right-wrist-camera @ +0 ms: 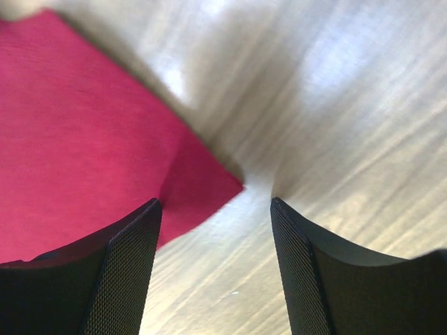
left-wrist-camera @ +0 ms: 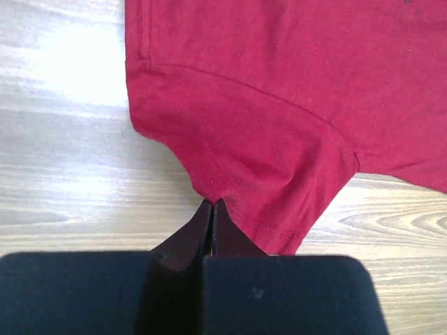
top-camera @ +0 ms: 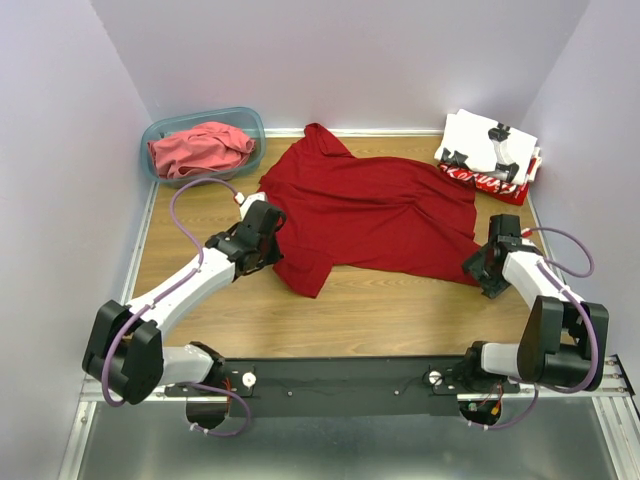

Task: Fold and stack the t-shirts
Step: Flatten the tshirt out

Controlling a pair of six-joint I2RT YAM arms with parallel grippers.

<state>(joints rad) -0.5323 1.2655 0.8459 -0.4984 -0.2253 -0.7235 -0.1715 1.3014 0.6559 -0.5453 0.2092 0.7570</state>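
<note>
Wooden surface bears the deep red t-shirt; the left tool pinches its sleeve edge thinly, so it may slip, the right tool spread.

The left arm stretches forward and inward from its base, with the wrist tipped down toward the desk. The left gripper has its fingers pressed flat together, and their tips pinch the edge of the shirt. The right arm is folded close to its base, the forearm angled forward and inward. The right gripper sits low over the desk with its fingers spread wide apart.
</note>
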